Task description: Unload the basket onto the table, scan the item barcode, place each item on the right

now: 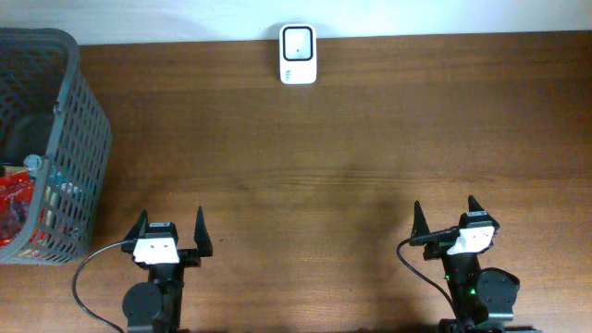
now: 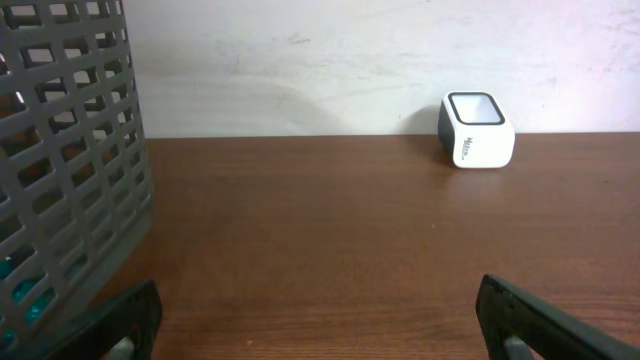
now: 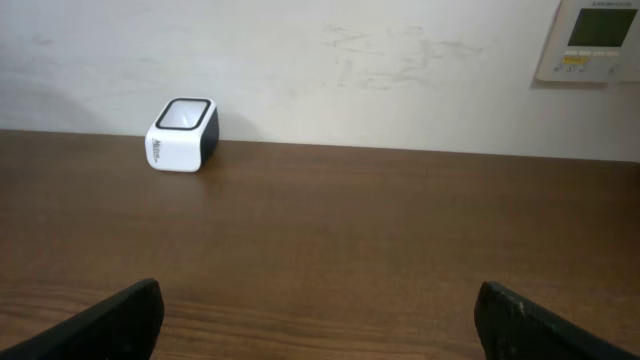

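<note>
Snagging looks the risk: left tool (image 1: 170, 222) and right tool (image 1: 445, 208) gape empty, while packets (image 1: 17, 208) crowd the meshed basket (image 1: 74, 139) at the worktop's (image 1: 324, 166) left edge.

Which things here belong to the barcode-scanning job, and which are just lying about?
For the job: scanner, grey basket, red packets inside it, left gripper and right gripper, both open and empty.
Just there: wall control panel behind the table.
</note>
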You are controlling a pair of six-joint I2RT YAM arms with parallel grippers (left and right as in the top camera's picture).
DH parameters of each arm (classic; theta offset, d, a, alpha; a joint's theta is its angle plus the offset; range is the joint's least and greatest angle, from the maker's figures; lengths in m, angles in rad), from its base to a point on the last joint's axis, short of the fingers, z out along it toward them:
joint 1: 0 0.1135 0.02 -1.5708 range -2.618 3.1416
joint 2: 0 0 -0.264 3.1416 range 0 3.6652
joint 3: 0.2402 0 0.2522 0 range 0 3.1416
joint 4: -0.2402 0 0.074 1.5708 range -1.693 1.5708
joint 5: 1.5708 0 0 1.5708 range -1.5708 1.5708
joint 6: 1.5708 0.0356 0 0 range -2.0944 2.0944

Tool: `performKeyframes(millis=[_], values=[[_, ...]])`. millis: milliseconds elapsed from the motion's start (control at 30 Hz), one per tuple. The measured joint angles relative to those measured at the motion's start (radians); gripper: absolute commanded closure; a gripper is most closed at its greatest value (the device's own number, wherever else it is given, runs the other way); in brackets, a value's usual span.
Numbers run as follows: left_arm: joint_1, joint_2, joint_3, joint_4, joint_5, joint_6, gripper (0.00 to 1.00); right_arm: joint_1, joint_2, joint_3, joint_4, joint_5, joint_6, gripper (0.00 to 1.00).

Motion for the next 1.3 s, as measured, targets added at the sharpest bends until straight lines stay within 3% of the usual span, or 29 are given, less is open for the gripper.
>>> performKeyframes(millis=[867,1000,1067,1200,1300], values=[[0.0,0.001,0.0,0.018,0.047,-0.001,0.01,0.0,0.0,0.0,0.0,0.0,0.0,0.02],[0.0,0.003,-0.005,0.155,0.23,-0.001,0.01,0.0,0.0,0.0,0.0,0.0,0.0,0.02],[0.0,0.01,-0.005,0.391,0.342,-0.002,0.01,0.0,0.0,0.0,0.0,0.0,0.0,0.02],[0.0,0.007,-0.003,0.729,0.4,-0.001,0.01,0.0,0.0,0.0,0.0,0.003,0.0,0.02],[0.0,0.007,0.019,0.766,0.406,0.005,0.01,0.0,0.0,0.0,0.0,0.003,0.0,0.02]])
